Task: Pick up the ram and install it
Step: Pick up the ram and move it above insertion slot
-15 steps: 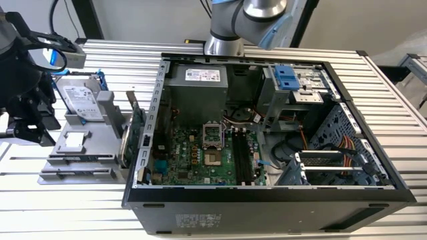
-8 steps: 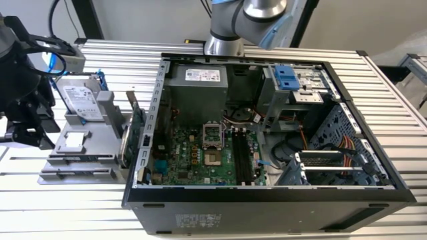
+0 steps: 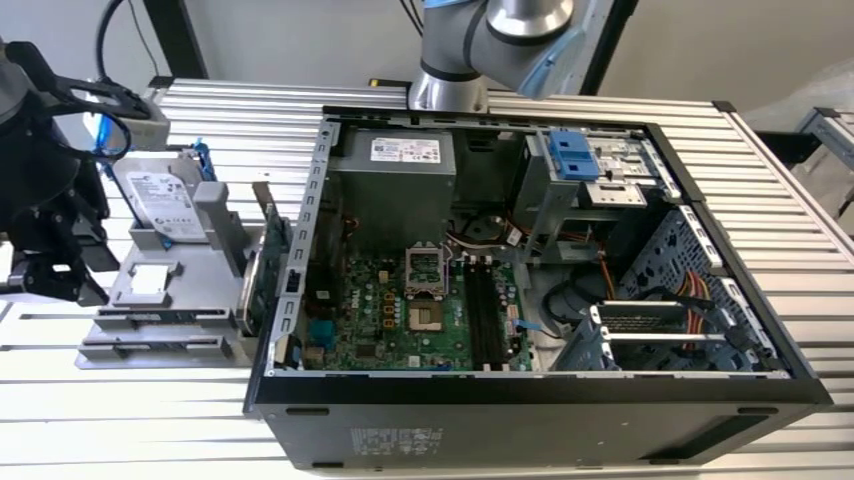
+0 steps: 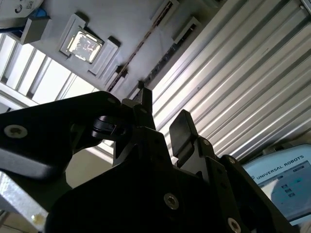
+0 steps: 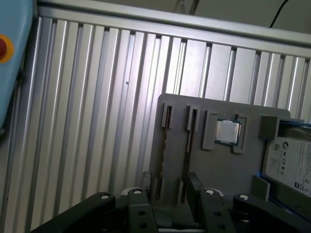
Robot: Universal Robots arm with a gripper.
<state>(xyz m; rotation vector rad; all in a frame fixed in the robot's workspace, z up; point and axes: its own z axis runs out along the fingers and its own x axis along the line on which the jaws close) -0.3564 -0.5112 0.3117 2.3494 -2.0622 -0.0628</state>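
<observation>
My black gripper [image 3: 54, 280] hangs at the exterior view's left, over the grey fixture tray [image 3: 160, 300], open with nothing between its fingers. In both wrist views its fingertips [image 4: 182, 124] [image 5: 193, 178] point down at the tray's two narrow slots. A thin brownish edge in the slot nearer the processor looks like the ram [image 4: 141, 46] [image 5: 188, 150] standing on edge; I cannot be sure. The gripper [image 4: 163, 114] [image 5: 165, 187] is above it and apart from it. The motherboard's black memory slots [image 3: 483, 315] lie inside the open computer case [image 3: 534, 385].
The tray also carries a hard drive [image 3: 167, 200] [image 5: 291, 160] and a processor [image 3: 150, 280] [image 5: 227, 131] [image 4: 83, 46]. A broad green card [image 3: 274, 265] stands between tray and case. A pendant [image 4: 286, 184] [image 5: 14, 48] sits beside the ribbed aluminium table [image 3: 801, 230].
</observation>
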